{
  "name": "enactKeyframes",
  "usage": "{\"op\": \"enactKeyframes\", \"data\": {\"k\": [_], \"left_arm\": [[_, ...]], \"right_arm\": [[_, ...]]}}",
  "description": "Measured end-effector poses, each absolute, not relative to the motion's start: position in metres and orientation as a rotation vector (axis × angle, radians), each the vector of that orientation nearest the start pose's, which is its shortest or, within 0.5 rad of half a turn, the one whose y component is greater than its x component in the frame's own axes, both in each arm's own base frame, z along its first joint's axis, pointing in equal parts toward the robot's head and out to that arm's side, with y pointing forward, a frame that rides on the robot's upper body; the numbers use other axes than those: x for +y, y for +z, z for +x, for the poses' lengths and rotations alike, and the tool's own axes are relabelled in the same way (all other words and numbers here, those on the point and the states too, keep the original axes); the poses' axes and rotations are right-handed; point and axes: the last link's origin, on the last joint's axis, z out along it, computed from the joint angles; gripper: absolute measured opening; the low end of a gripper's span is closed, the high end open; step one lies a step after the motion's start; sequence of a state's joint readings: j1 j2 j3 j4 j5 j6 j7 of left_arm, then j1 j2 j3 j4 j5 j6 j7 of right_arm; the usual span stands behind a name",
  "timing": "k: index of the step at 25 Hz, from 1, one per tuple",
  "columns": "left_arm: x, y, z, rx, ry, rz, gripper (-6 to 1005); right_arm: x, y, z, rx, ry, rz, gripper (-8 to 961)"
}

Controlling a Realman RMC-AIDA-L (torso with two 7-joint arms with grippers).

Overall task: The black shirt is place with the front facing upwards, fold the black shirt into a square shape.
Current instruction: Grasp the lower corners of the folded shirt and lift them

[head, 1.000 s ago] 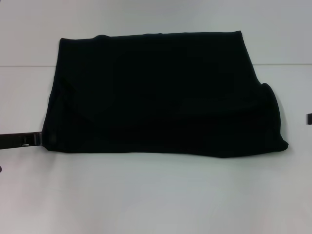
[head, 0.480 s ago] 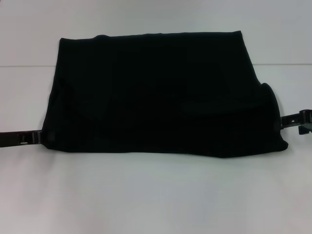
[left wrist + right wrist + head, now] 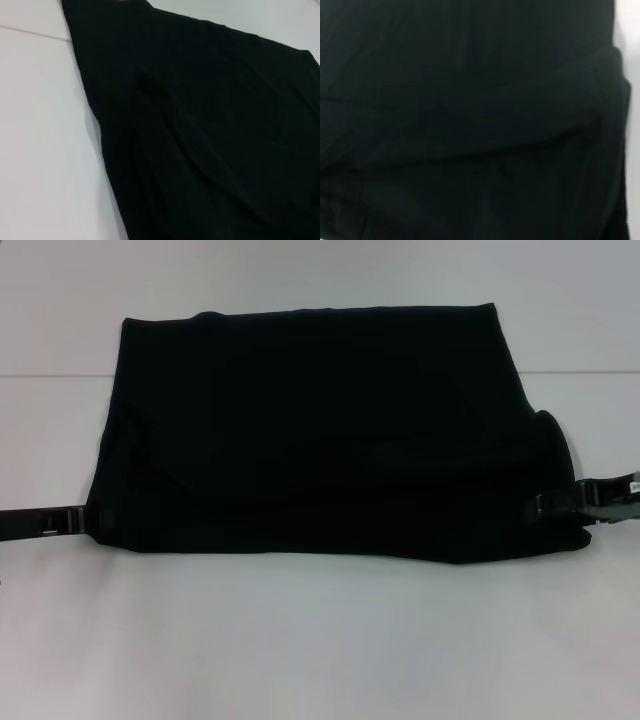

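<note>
Your shirt [image 3: 320, 430] lies flat in the middle of the white counter [image 3: 320, 640], already folded into a wide dark block with no lettering or label showing; its right side bulges into a rounded flap, and the near edge runs unevenly. Your left hand [image 3: 85, 521] sits low at the near-left corner of the cloth, and your right hand [image 3: 545, 506] reaches in over the near-right edge, its tip lying over the fabric. Whether either hand is spread or pinching the cloth, you cannot tell from these views, since black fingers merge with black fabric and both wrist views show only folds of shirt. That is your main risk: if one hand has only the top layer, or nothing at all, a lift would likely peel the fold apart or drag one side and skew the block. Uneven height or timing between the two hands would probably twist the cloth and leave a trapezoid, not a square. The loose right flap may also flop out once the fabric moves. No containers are in view, so nothing is held in any.
</note>
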State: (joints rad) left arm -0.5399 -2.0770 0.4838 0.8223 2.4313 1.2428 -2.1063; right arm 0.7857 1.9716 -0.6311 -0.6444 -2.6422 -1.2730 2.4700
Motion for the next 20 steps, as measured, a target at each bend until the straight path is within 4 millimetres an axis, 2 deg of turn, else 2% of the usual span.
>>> {"op": "enactKeyframes", "data": {"k": [9, 14, 20], "left_arm": [[0.358, 0.05, -0.337, -1.457, -0.322, -2.08, 45], [0.358, 0.051, -0.338, -1.455, -0.322, -2.079, 44], [0.358, 0.052, -0.338, -1.453, -0.323, -2.076, 44]], "right_arm": [[0.407, 0.03, 0.284, 1.643, 0.028, -2.159, 896], [0.406, 0.027, 0.285, 1.612, -0.033, -2.175, 882], [0.406, 0.026, 0.286, 1.607, -0.039, -2.172, 745]]}}
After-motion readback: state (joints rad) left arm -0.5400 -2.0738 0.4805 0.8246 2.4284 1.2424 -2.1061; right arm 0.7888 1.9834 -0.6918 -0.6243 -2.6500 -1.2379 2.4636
